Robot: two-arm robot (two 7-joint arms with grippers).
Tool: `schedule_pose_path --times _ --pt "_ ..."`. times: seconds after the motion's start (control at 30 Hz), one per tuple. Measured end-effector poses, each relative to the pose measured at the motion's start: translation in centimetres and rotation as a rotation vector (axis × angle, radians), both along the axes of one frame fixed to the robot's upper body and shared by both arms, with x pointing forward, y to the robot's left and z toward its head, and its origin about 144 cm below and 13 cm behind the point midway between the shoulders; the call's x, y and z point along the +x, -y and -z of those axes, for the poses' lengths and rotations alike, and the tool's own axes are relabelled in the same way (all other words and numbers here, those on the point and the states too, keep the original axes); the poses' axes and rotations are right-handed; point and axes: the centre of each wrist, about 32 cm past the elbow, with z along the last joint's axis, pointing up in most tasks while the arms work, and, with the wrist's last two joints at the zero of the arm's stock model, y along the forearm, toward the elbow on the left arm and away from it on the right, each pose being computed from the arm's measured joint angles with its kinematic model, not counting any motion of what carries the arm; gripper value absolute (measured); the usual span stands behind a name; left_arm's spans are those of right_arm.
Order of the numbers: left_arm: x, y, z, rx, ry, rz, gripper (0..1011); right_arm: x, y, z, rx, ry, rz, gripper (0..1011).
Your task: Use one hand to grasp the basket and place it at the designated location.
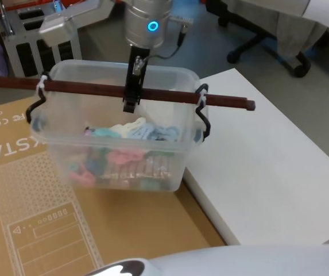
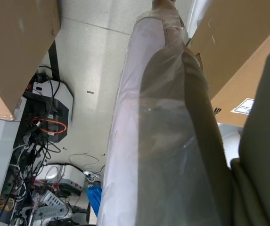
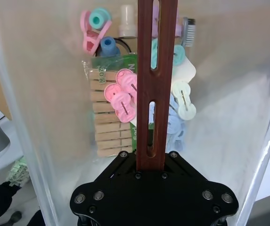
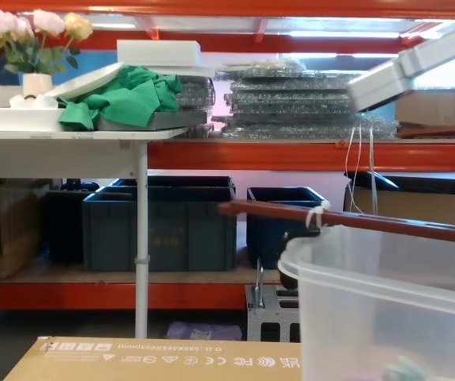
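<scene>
Warehouse bay behind your workspace.
You've got orange racking (image 4: 251,156) with dark blue crates (image 4: 160,226) below, a white table (image 4: 60,135) carrying flowers (image 4: 28,32) and green cloth (image 4: 124,99), grey floor (image 1: 204,54), office chair (image 1: 256,41).

handle bar (image 1: 95,88) spanning basket (image 1: 58,149) mouth, open gaps either side, white platform (image 1: 267,172) top free alongside

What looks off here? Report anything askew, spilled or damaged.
Nothing spilled. The basket has an oddly long bar handle, jutting past both side walls, lashed on with a white zip tie. The right pincer is shut on its middle.
</scene>
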Motion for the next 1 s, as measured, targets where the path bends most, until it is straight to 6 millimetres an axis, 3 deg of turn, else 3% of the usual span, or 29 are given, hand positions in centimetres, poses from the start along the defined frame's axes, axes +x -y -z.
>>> schedule_pose_path --times 0.53,0.6,0.63,0.7,1.0 --pt "0.0 0.0 0.0 0.000 0.000 0.000 0 0.4 4.5 -0.6 0.001 -0.020 0.162 4" --pt "0.0 0.0 0.0 -0.001 0.000 0.001 0 0.6 5.4 -0.7 0.006 -0.021 0.205 4" --pt "0.0 -0.1 0.0 0.002 0.000 -0.001 0 0.8 7.4 -0.9 0.011 -0.019 0.291 4" --pt "0.0 0.0 0.0 0.000 0.000 0.000 0 1.1 9.1 -1.1 0.020 -0.016 0.374 4" --pt "0.0 0.0 0.0 0.000 0.000 0.000 0 1.4 12.2 -1.3 0.035 -0.012 0.516 4"
